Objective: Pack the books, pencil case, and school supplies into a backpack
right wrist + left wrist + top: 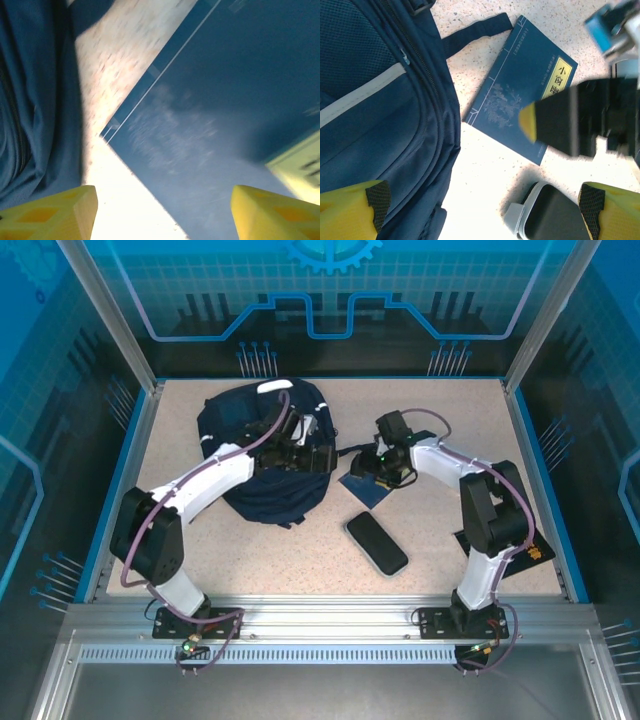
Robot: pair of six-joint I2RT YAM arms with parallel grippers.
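Note:
The navy backpack (pixel 262 475) lies at the back left of the table, its fabric and a grey stripe close up in the left wrist view (pixel 380 100). The dark blue book (pixel 366 490) with a yellow label lies flat just right of it (pixel 515 95). My right gripper (pixel 380 472) hovers low over the book, open, one yellow finger (pixel 55 215) over bare table and the other (pixel 275 215) over the cover (pixel 225 100). My left gripper (pixel 320 458) is wide open at the backpack's right edge, holding nothing (pixel 482 210). The black pencil case (pixel 377 543) lies nearer the front (pixel 550 215).
A dark backpack strap (pixel 475 32) stretches across the table toward the book's top corner. A dark flat item (pixel 525 548) sits by the right arm's base. Blue walls ring the table (pixel 440 570).

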